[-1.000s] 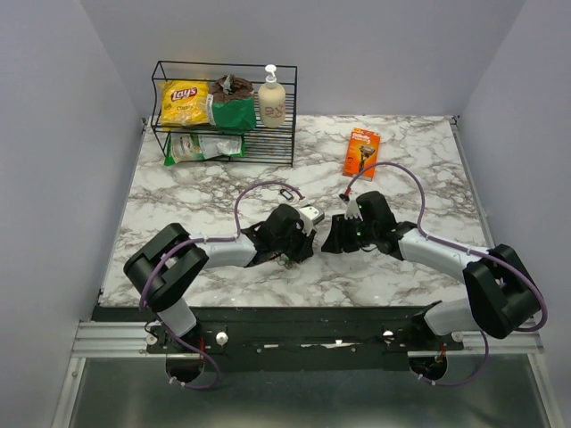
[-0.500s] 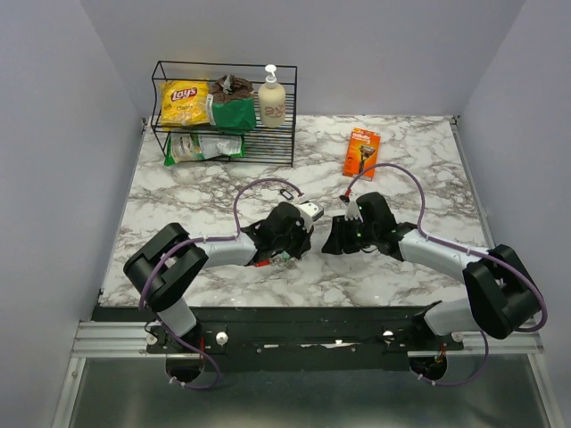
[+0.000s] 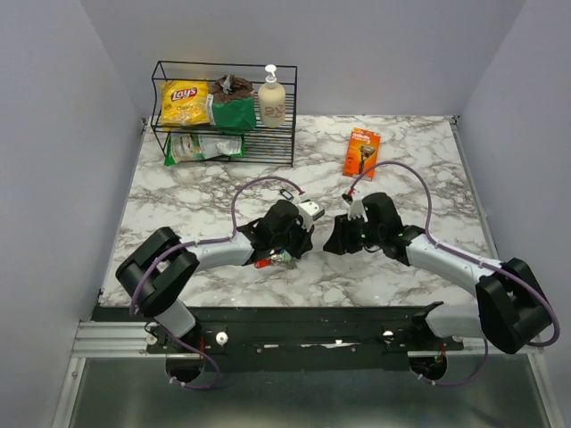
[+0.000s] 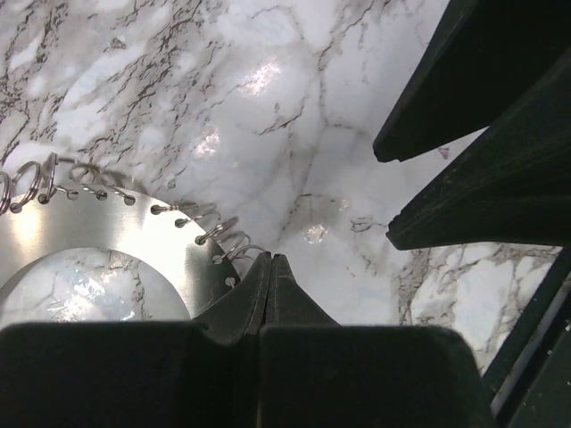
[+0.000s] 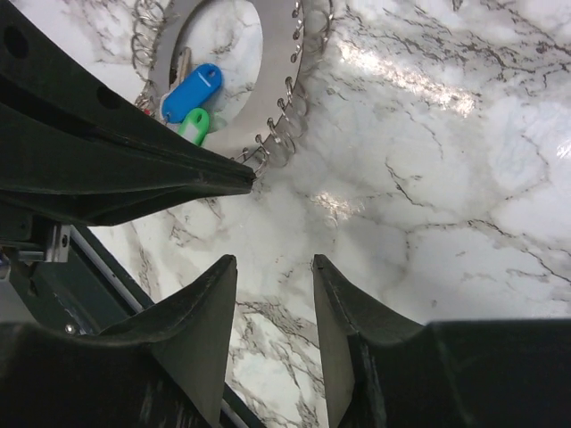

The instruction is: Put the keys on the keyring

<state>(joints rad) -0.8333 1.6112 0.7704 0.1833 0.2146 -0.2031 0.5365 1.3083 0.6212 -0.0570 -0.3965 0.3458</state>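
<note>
Grey-black arms [image 3: 223,251] carry purple cables [image 3: 393,164], black fingers [image 5: 201,357]

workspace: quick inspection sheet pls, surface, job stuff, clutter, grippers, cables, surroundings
surface: white marble table, dark veins
job's things: keyring beside the left gripper; blue key and green key at its inner edge, threaded or not cannot be told
clutter: wire rack with chip bag and soap bottle, orange razor pack, all at the back
grippers: left gripper shut, tips at the keyring's rim; right gripper open, holding nothing
cables: purple cables loop off both arms
surroundings: plain grey walls, metal rail at the near edge
</note>
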